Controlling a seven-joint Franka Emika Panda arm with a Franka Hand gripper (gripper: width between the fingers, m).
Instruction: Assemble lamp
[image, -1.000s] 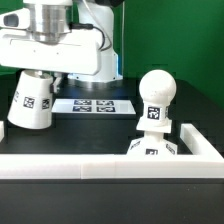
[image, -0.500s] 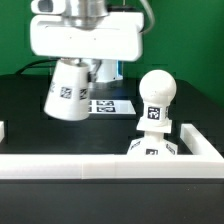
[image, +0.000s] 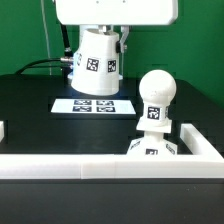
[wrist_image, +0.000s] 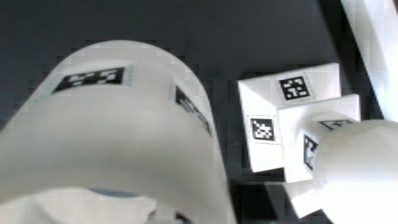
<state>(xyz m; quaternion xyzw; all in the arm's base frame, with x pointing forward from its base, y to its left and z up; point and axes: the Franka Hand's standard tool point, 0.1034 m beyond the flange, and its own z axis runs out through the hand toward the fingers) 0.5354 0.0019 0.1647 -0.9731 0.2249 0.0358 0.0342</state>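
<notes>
My gripper (image: 101, 33) is shut on the white tapered shade (image: 98, 63) and holds it in the air, well above the table, in the upper middle of the exterior view. The ball-shaped bulb (image: 156, 93) stands upright on the low angular base (image: 152, 148) toward the exterior view's right, lower than the shade and apart from it. In the wrist view the shade (wrist_image: 125, 130) fills much of the picture's left half, with the tagged base (wrist_image: 290, 108) and the bulb (wrist_image: 358, 150) beside it below. The fingertips are mostly hidden by the shade.
The marker board (image: 92, 105) lies flat on the black table under the raised shade. A long white rail (image: 100, 166) runs across the front, with a side arm (image: 200, 141) next to the base. Cables (image: 40, 65) lie at the back.
The gripper has risen and moved toward the exterior view's right with the shade, from low at the left to high above the marker board. Bulb and base have not moved.
</notes>
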